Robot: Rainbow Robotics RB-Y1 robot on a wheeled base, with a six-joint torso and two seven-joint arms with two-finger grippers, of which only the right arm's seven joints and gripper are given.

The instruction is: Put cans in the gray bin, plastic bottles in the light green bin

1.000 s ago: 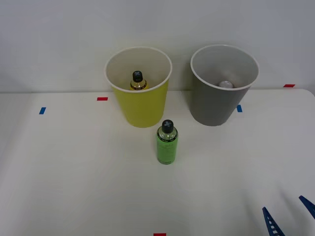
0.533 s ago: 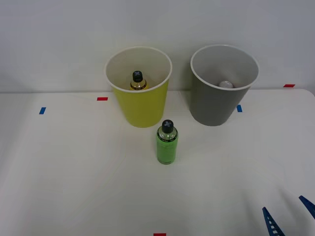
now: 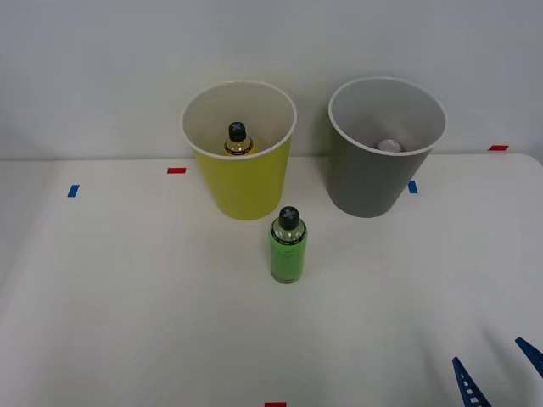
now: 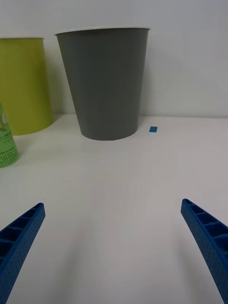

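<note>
On the white tabletop (image 3: 127, 297), the light green bin (image 3: 240, 182) and the gray bin (image 3: 373, 182) stand upright side by side near the far edge. An amber bottle (image 3: 237, 141) stands inside the light green bin; a can (image 3: 389, 146) shows its pale top inside the gray bin. The green bottle (image 3: 288, 247) stands upright just before the light green bin. The right end effector (image 3: 496, 373) sits at the near right corner, its blue fingers (image 3: 465, 383) spread apart.

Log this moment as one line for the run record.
right gripper: open, empty, near table edge | green bottle: upright on table, unsorted | amber bottle: in light green bin | can: in gray bin
</note>
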